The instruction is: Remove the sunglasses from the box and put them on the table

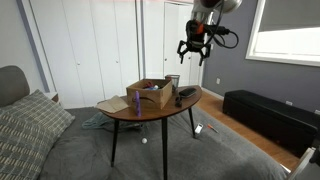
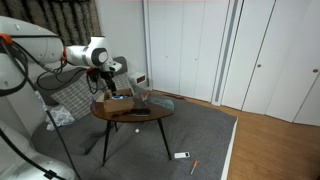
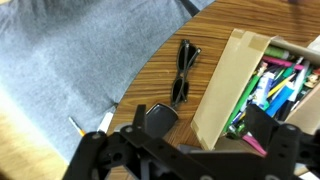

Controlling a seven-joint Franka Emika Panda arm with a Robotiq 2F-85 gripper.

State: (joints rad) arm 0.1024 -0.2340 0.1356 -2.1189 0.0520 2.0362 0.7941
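My gripper (image 1: 193, 52) hangs high above the table (image 1: 140, 114). My fingers (image 3: 270, 130) are spread wide with nothing between them. In the wrist view the sunglasses (image 3: 183, 72) lie folded on the wood, just at 9 o'clock of the box (image 3: 225, 85). The box holds colored pens (image 3: 270, 85). A small dark square thing (image 3: 160, 120) sits at 6 o'clock of the sunglasses.

Hand (image 1: 193, 57) aloft, spread wide, empty

A black bench (image 1: 262, 110) stands near the window (image 1: 288, 28) on the wooden floor.
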